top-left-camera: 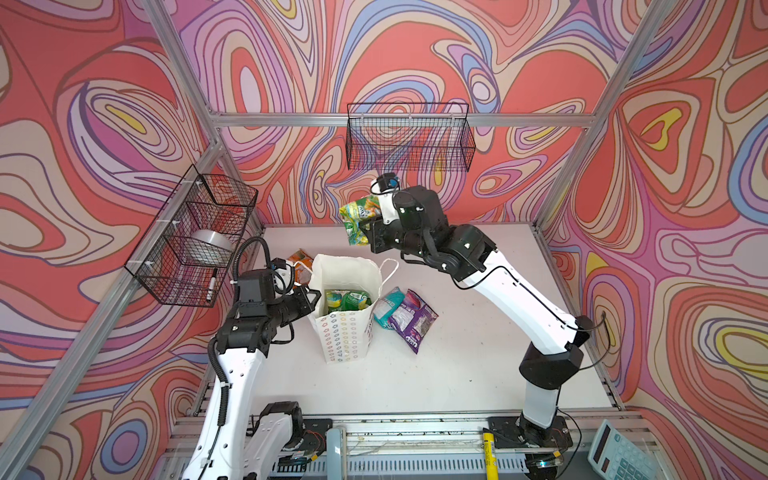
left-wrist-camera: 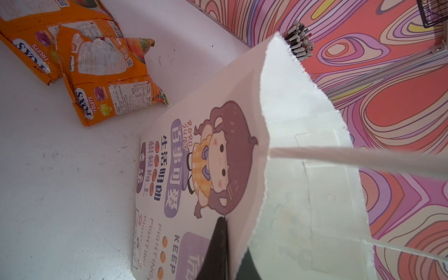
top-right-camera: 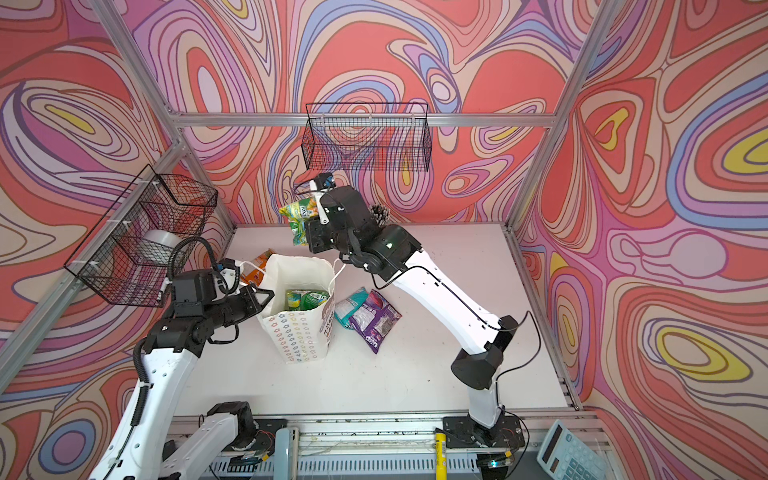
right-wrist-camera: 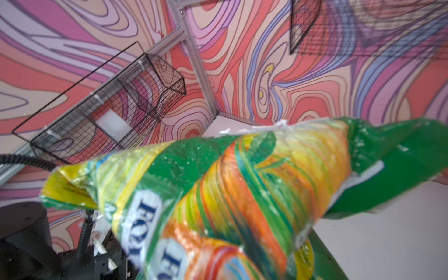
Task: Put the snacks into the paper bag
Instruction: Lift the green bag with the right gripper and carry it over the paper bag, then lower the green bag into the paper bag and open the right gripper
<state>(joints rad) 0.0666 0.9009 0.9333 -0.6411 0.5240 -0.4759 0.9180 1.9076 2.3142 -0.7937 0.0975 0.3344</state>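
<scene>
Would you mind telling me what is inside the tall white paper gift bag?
Through the open mouth of the white paper bag, glossy green candy pouches show inside in both top views. Their number, and anything beneath them, is hidden by the bag's walls.

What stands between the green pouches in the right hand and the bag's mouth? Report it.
Nothing visible. The green pouches hang in the right hand, raised behind the paper bag; its mouth gapes open, the left hand pinching its rim.

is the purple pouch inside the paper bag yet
No, the purple pouch lies on the table beside the paper bag, next to the teal pouch.
</scene>
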